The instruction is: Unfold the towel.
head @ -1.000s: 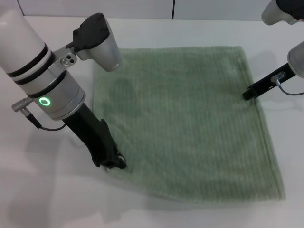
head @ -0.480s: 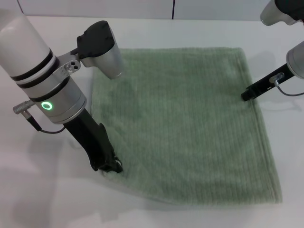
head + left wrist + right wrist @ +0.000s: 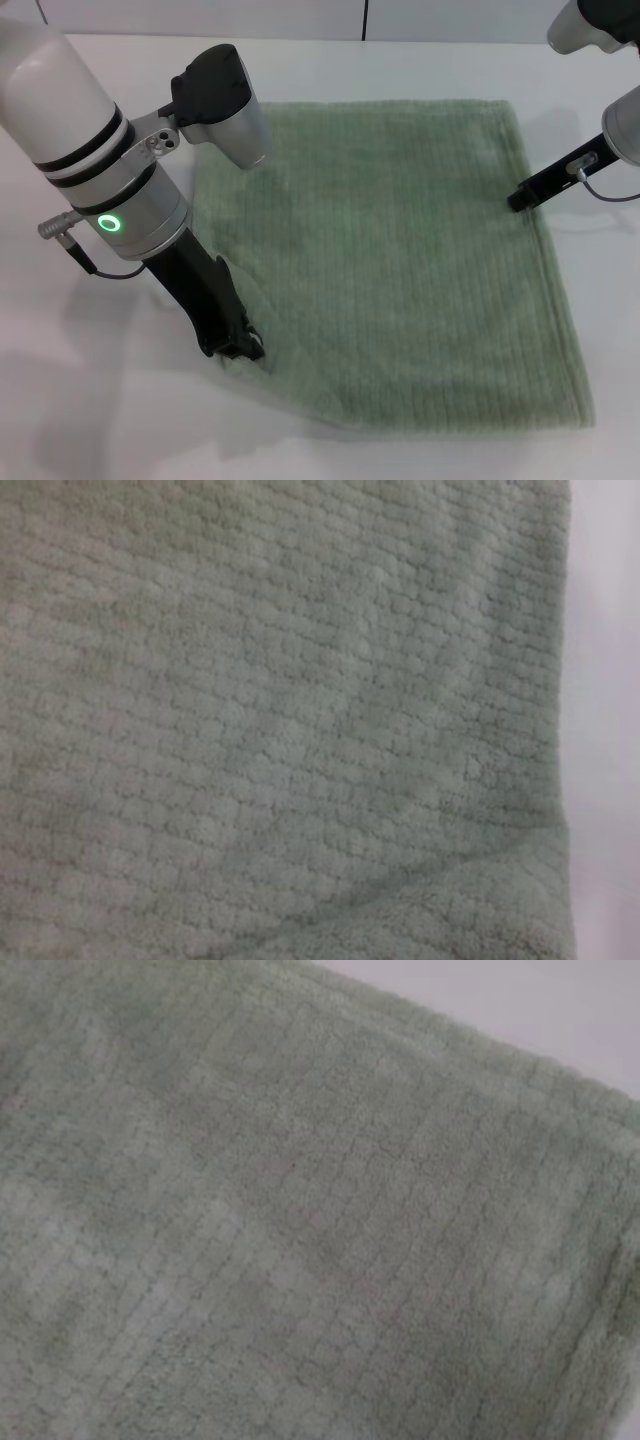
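Observation:
The pale sage-green towel (image 3: 400, 260) lies spread out nearly flat on the white table (image 3: 90, 400). My left gripper (image 3: 250, 348) is down at the towel's near left corner and is shut on it; small creases run out from that spot. My right gripper (image 3: 517, 202) rests at the towel's right edge, about a third of the way down from the far corner. The left wrist view is filled by the ribbed cloth (image 3: 280, 710), with a hem fold and a strip of table. The right wrist view shows the cloth (image 3: 300, 1220) and its edge.
The left arm's white forearm (image 3: 110, 170) and black camera housing (image 3: 215, 95) hang over the towel's left edge. The towel's near edge lies close to the table's front. Bare white table surrounds the towel.
My left gripper moved a little down, with the near left corner. The towel's near edge shifted slightly toward me. The right gripper stayed in place.

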